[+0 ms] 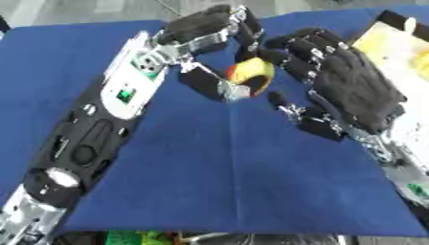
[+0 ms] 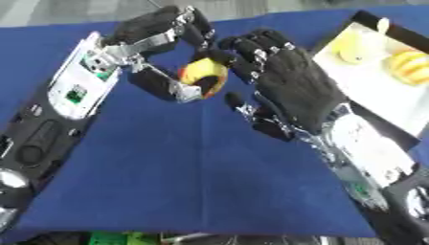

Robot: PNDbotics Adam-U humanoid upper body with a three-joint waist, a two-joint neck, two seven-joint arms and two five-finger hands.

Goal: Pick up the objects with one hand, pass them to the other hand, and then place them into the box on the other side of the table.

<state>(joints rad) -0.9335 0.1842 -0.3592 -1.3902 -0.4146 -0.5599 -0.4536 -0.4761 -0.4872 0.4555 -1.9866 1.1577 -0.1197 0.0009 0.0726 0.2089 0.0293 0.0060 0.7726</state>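
A round yellow and red object (image 2: 204, 75) is held above the blue-covered bench (image 2: 167, 158), pinched between the curled fingers and thumb of the left hand (image 2: 163, 33). The right hand (image 2: 289, 86) is seen just beside it, back upward, its fingers partly spread and bent toward the object, the fingertips touching it or nearly so. At the right edge, a white-lined box (image 2: 368, 91) with yellow items (image 2: 402, 64) inside is visible.
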